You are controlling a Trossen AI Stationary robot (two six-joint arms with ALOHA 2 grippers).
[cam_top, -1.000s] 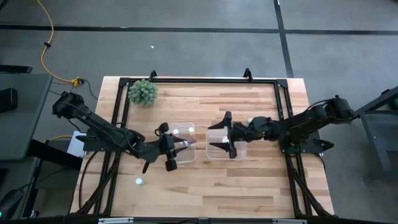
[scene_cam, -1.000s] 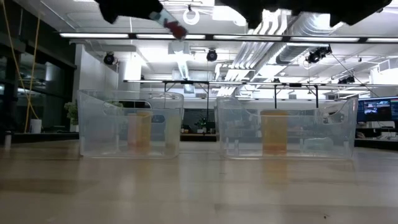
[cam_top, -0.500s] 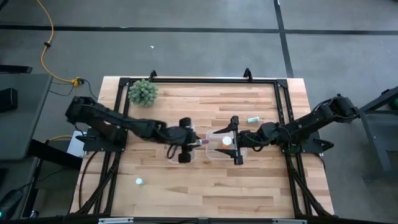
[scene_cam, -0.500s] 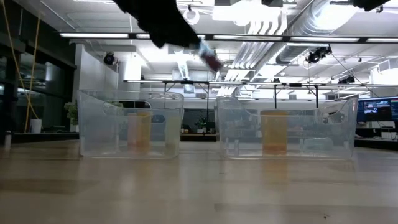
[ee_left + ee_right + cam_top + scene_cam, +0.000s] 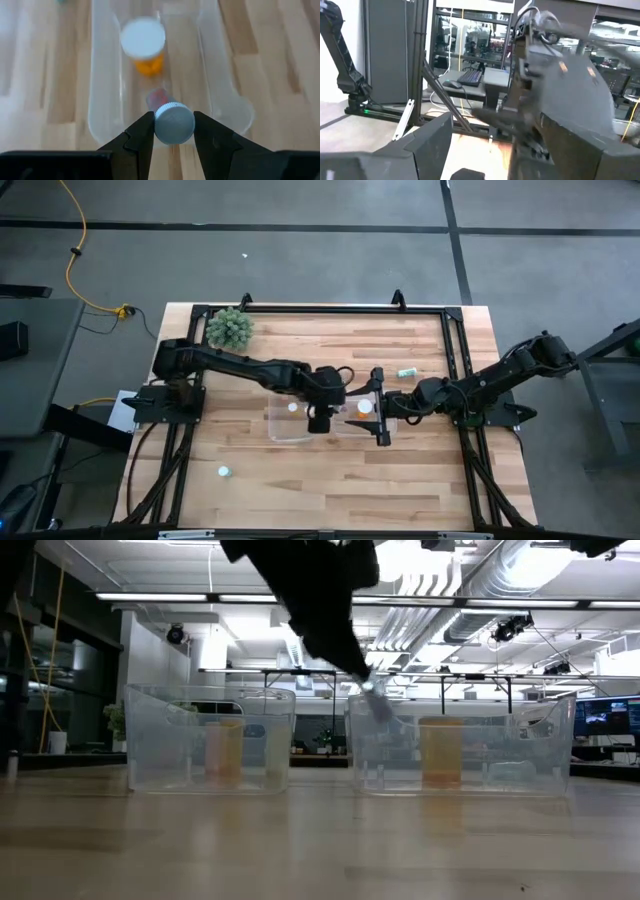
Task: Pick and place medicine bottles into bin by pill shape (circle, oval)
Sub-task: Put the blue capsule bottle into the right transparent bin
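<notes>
My left gripper [image 5: 320, 420] [image 5: 174, 131] is shut on a small medicine bottle [image 5: 172, 120] with a white cap and a reddish body. It hovers over the left end of the right clear tub [image 5: 350, 430] [image 5: 520, 750]. That tub holds an orange bottle with a white cap [image 5: 365, 407] [image 5: 143, 42]. The left clear tub [image 5: 283, 426] [image 5: 160, 740] holds a white-capped bottle [image 5: 293, 408]. My right gripper [image 5: 380, 407] is open over the right tub and holds nothing. One bottle [image 5: 407, 372] lies on the table far right, another [image 5: 223, 472] near left. My left gripper pinches the bottle at its white cap end [image 5: 174, 122] between its two fingers [image 5: 142, 135]. The fingers slant down from above. The bottle's reddish body [image 5: 157, 97] points down and away from the fingers, tilted [image 5: 375, 700], its lower end already below the rim, just inside the right tub's left wall.
A green spiky ball plant [image 5: 230, 328] stands at the far left corner. A black frame [image 5: 320, 310] runs along the table's far edge and sides. Bare wood lies along the near edge [image 5: 330, 490]. The two arms are close together over the right tub.
My left gripper has carried the bottle toward the table's right, from over the left tub to over the right tub's left end, and has gone down. My right gripper has shifted a little toward the right and near edges, still open, and then kept still.
</notes>
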